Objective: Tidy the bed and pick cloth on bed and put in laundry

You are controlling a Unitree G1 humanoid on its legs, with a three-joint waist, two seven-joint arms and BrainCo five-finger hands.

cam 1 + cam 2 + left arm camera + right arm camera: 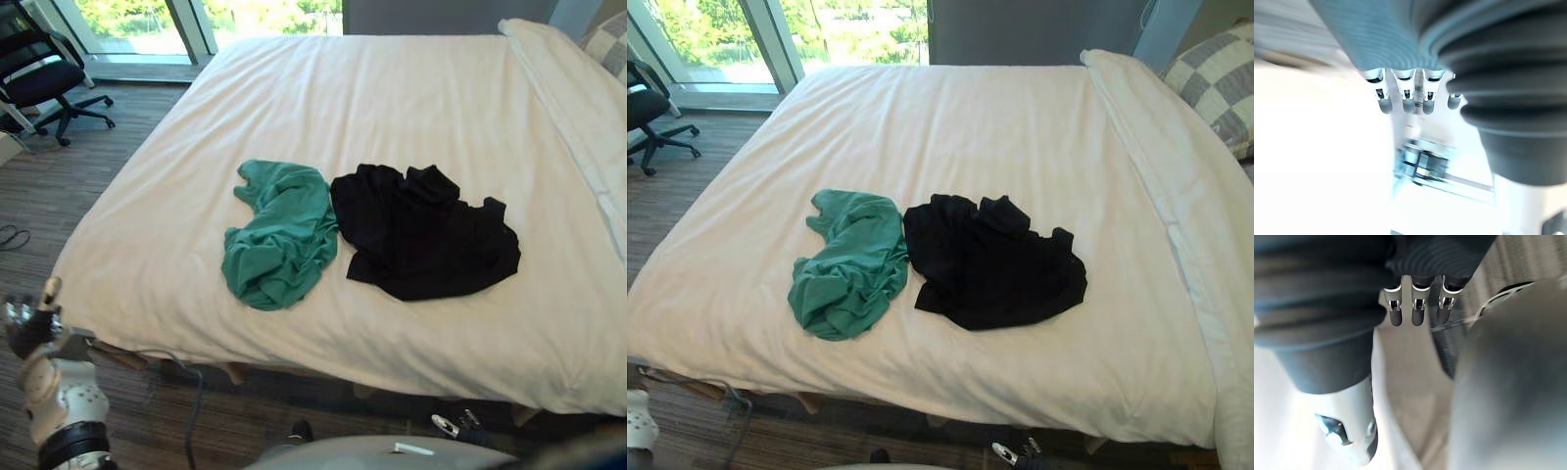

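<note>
On the white bed [392, 98] a crumpled green cloth [282, 240] lies near the front edge. A larger black cloth [421, 235] lies right beside it, and their edges touch. My left hand [29, 323] hangs low at the bed's front left corner, apart from both cloths. Its fingers [1405, 93] are relaxed and hold nothing. My right hand [1418, 308] hangs below the bed's front edge with straight fingers and nothing in it.
A black office chair [39, 73] stands on the wood floor at the far left by the window. A checkered pillow [1215, 78] lies at the bed's far right, beside a folded white strip of bedding. Open floor runs along the bed's left side.
</note>
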